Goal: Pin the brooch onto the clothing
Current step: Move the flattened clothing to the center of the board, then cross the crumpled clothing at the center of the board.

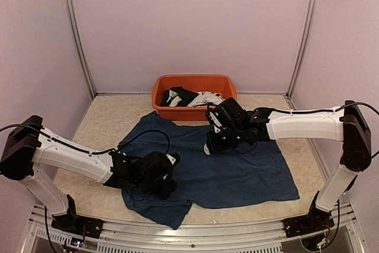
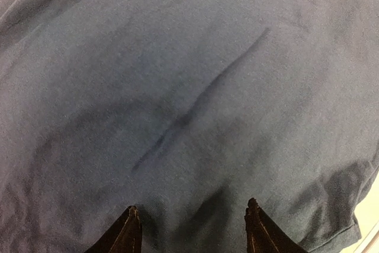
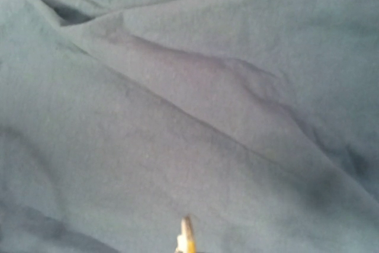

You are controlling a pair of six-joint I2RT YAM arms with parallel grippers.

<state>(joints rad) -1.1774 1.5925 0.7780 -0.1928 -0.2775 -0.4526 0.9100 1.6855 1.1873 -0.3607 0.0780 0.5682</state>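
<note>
Hovering over navy T-shirt (image 1: 237, 170): left pincer (image 2: 193, 211) apart; right pincer (image 1: 208, 148) together, perhaps pinching brooch (image 3: 186, 235)

Matt navy cloth, plastic tub, plastic-shelled arms, metal rails.
Shirt (image 1: 237, 170): soft cloth, matt, fine grain, creased and folded, no sheen. Tub (image 1: 195, 80): smooth orange plastic, slight gloss on the rim. Garments (image 1: 207, 97) in the tub: black and white cloth, matt. Table (image 1: 112, 117): beige mottled top, matt, stone-like speckle. Arm shells (image 1: 302, 124): smooth white plastic, semi-gloss. Joints (image 1: 148, 173): black, matt. Left fingers (image 2: 127, 232): black, matt, material unclear. Rails (image 1: 80, 45): bare metal, dull shine. Walls (image 1: 189, 22): flat pale panels, matt.
</note>
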